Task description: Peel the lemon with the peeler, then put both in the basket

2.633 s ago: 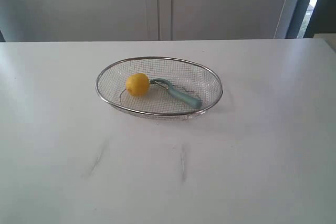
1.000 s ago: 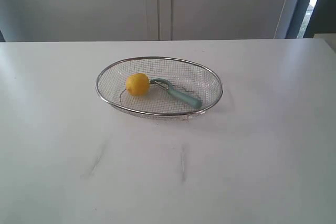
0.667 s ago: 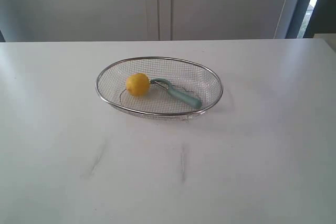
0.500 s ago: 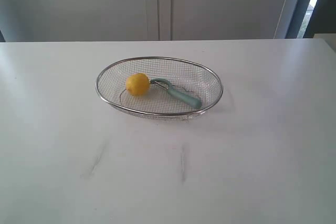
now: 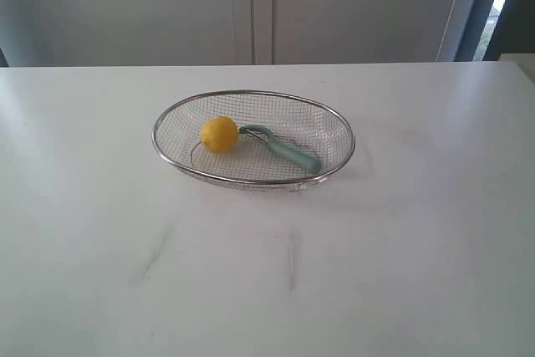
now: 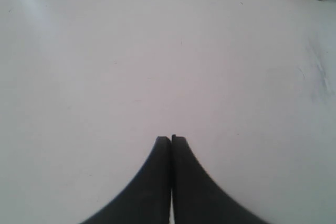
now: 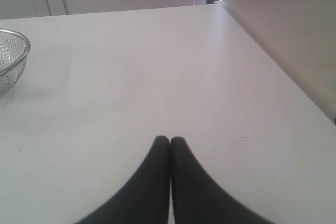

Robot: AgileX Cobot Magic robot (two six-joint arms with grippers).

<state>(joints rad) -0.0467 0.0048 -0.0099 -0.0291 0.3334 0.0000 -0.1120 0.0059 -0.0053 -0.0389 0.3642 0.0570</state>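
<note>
Currently lemon and peeler lie together in the basket, and both grippers are pressed shut on nothing.

The lemon (image 5: 219, 134) sits in the part of the wire basket (image 5: 251, 93) nearer the left arm. The peeler (image 5: 288, 151) lies beside it, blade head at or touching the fruit and teal handle angled toward the rim on the right arm's side. The left gripper (image 6: 171, 139) and right gripper (image 7: 169, 140) each hang over bare white table (image 5: 418, 248), well apart from the basket. The lemon looks light, firm and likely to roll, so a pinch across its middle seems safest. The peeler looks slim, stiff and flat on the mesh; it is best taken mid-handle, clear of the blade.
</note>
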